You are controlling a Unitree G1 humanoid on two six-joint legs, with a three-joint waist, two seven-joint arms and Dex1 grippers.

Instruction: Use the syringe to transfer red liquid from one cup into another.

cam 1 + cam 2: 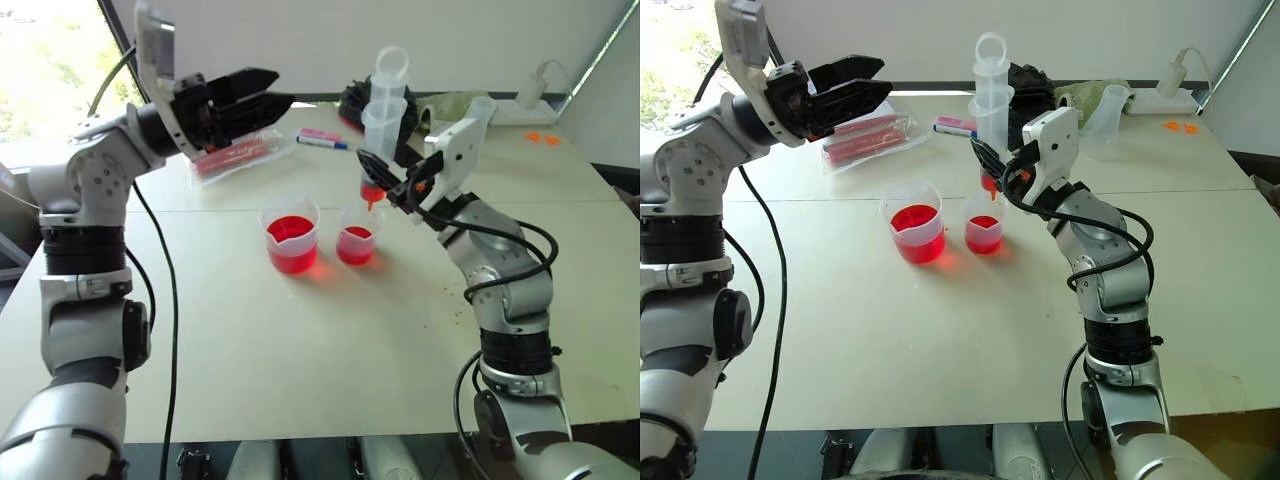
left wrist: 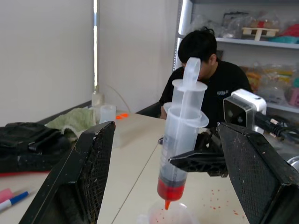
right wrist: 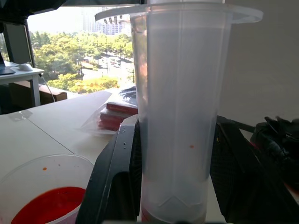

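Observation:
My right gripper [image 1: 385,176] is shut on the lower barrel of the syringe [image 1: 383,115], holding it upright. A little red liquid [image 2: 170,189] sits at the bottom of the barrel. Its orange-red tip [image 1: 372,201] hangs just above the smaller cup [image 1: 356,238], which holds some red liquid. The larger spouted beaker [image 1: 290,235] stands to that cup's left, also with red liquid in it. Raised up and to the left of both cups, my left gripper [image 1: 280,88] is open and points toward the syringe. In the left wrist view the syringe [image 2: 183,135] stands beyond the fingers [image 2: 88,177].
At the back of the white table [image 1: 330,340] lie a clear pack of red items [image 1: 232,155], marker pens [image 1: 322,138], a black bag [image 1: 352,100], a green cloth [image 1: 445,103], a frosted jug [image 1: 480,108] and a power strip [image 1: 530,105]. A person [image 2: 205,74] sits beyond the table.

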